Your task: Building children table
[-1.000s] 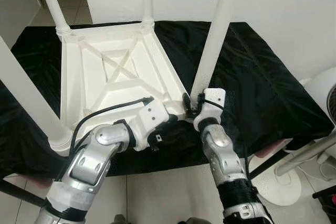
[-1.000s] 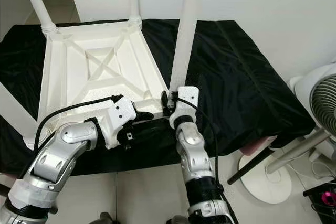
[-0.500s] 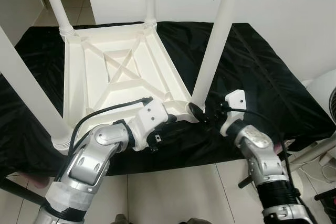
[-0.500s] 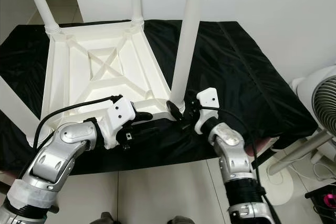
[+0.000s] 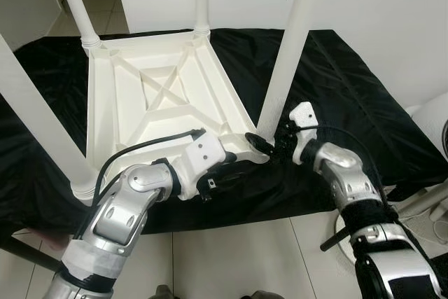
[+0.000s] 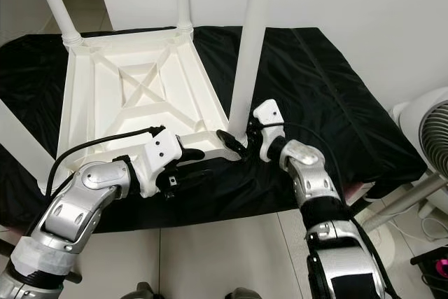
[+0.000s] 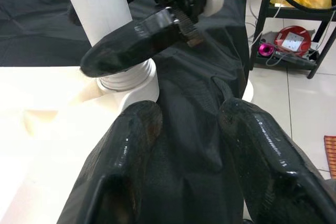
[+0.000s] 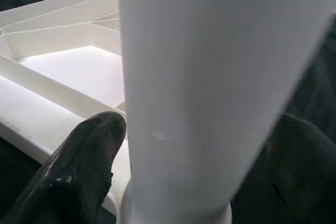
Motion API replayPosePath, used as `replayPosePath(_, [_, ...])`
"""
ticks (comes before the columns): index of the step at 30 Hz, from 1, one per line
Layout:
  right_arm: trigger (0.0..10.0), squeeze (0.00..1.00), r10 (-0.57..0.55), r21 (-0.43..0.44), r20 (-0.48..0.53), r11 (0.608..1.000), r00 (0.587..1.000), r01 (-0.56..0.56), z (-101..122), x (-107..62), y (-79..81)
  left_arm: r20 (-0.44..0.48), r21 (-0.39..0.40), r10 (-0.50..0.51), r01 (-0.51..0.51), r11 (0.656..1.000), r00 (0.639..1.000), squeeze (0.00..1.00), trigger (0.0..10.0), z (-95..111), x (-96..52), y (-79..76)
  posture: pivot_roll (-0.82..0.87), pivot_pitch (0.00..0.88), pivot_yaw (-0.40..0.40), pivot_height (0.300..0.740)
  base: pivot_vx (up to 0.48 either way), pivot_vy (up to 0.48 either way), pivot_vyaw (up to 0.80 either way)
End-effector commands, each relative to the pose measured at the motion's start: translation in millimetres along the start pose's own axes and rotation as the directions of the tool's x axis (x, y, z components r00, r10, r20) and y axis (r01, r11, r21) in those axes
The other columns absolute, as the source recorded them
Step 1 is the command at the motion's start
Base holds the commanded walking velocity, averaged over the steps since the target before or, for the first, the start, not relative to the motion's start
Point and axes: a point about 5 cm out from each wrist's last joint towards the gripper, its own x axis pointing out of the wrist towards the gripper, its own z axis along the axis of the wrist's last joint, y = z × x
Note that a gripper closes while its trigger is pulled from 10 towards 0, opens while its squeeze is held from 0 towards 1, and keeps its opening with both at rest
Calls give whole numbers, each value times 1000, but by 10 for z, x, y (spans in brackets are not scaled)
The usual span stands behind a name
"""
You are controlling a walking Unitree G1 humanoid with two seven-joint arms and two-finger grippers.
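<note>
The white children's table lies upside down on a black cloth, with its legs pointing up. My right gripper reaches in from the right to the base of the near right leg. Its fingers sit on either side of that leg, open around it. My left gripper lies at the table's near edge, just left of that corner. Its fingers are open over bare cloth, holding nothing. The socket of the near right leg stands right beyond them.
A white fan on a stand is to the right of the cloth-covered surface. Tiled floor runs along the near edge. A white wall stands behind. A rack with a red item is off to the right.
My right gripper let go of the leg's front, swung out to the right, then closed back in on the leg's base from the right side. The left arm stayed put.
</note>
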Motion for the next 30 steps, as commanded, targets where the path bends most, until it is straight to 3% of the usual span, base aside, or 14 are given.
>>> replayPosePath(1, [10000, 0, 22, -9, -19, 1000, 1000, -22, -32, 15, 24, -8, 10, 24, -24, 1000, 1000, 0, 10000, -3, 15, 27, -94, 0, 21, 740, 0, 0, 0])
replayPosePath(2, [4510, 0, 40, -10, -22, 999, 999, -41, -40, 39, 39, -7, 10, 25, -25, 1000, 1000, 0, 10000, 1, 16, 28, -92, 0, 19, 740, 0, 0, 0])
replayPosePath(3, [4510, 0, 40, -10, -22, 999, 999, -41, -40, 39, 39, -7, 10, 25, -25, 1000, 1000, 0, 10000, 1, 16, 28, -92, 0, 19, 740, 0, 0, 0])
replayPosePath(4, [0, 0, 59, -12, -25, 998, 998, -60, -47, 61, 59, -5, 9, 28, -28, 1000, 1000, 0, 10000, 5, 19, 32, -92, 0, 19, 740, 0, 0, 0])
replayPosePath(11, [0, 0, 94, -11, -25, 996, 995, -94, -96, 42, 85, -2, 6, 33, -33, 999, 999, 0, 10000, 6, 25, 29, -97, 0, 13, 740, 0, 0, 0])
replayPosePath(15, [0, 0, 56, 21, -9, 998, 998, -56, -119, 20, 75, 0, 5, 33, -33, 999, 999, 0, 10000, 7, 28, 26, -97, 0, 9, 740, 0, 0, 0])
replayPosePath(18, [0, 0, -79, 70, 5, 994, 997, 78, -137, 37, 94, 1, 1, 36, -36, 999, 999, 0, 10000, 4, 29, 29, -101, 0, 10, 740, 0, 0, 0])
replayPosePath(23, [0, 0, -179, 77, 28, 981, 983, 176, -110, 70, 133, 1, 0, 34, -34, 999, 999, 0, 10000, 3, 29, 26, -110, 0, 15, 740, 0, 0, 0])
replayPosePath(28, [0, 0, -282, 102, 46, 956, 958, 276, -73, 119, 231, 0, -1, 26, -26, 1000, 1000, 0, 10000, 1, 32, 22, -116, 3, 19, 740, 0, 0, 0])
replayPosePath(30, [0, 0, -355, 132, 34, 928, 934, 348, -74, 146, 280, -1, -2, 25, -25, 1000, 1000, 0, 10000, 0, 30, 26, -120, 11, 24, 740, 0, 0, 0])
